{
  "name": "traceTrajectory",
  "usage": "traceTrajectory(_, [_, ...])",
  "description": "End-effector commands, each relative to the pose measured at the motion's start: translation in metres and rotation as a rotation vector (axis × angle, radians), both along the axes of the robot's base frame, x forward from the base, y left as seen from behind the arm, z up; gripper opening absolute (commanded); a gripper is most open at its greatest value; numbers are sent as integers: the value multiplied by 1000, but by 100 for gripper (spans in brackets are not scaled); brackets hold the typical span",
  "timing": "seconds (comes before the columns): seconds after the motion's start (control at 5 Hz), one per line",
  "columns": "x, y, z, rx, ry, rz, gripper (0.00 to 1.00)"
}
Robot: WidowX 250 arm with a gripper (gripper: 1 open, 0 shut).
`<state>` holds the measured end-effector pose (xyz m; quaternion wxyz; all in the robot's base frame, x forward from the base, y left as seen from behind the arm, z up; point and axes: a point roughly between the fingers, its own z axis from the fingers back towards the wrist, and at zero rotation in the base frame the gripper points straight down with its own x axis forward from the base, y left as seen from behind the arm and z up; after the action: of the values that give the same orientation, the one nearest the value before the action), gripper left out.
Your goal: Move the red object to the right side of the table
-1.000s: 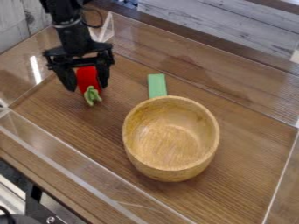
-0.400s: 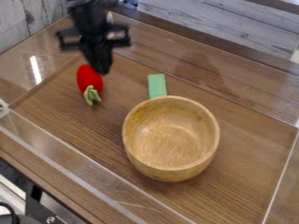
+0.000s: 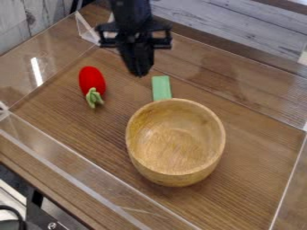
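The red object (image 3: 92, 80), a small toy fruit with a green leafy end, lies on the table (image 3: 72, 126) at the left, and nothing touches it. My gripper (image 3: 139, 69) hangs pointing down, well to the right of the red object and just behind the flat green block (image 3: 161, 87). Its dark fingers blur into one tapered shape, so no gap can be made out. Nothing shows between them.
A large wooden bowl (image 3: 177, 139) stands right of centre, its rim close to the green block. Clear acrylic walls (image 3: 48, 54) border the tabletop. Bare wood lies to the right of the bowl and along the back.
The gripper was down around the red object, then rose and moved right, leaving the fruit lying on the table. The fruit stayed in place and now lies free.
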<state>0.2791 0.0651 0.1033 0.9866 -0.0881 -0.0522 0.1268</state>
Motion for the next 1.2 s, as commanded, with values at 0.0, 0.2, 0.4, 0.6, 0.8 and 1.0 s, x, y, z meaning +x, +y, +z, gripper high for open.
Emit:
traceTrajectory(0.0, [-3, 18, 9, 35, -35, -17, 100])
traceTrajectory(0.2, [-3, 36, 13, 61, -43, -6, 100])
traceTrajectory(0.4, [-1, 56, 8, 85, -42, 42, 100])
traceTrajectory(0.6, [1, 69, 1, 102, -36, 79, 100])
traceTrajectory(0.8, [6, 67, -17, 114, -26, 66, 100])
traceTrajectory(1.0, [10, 62, -34, 123, -9, 50, 100])
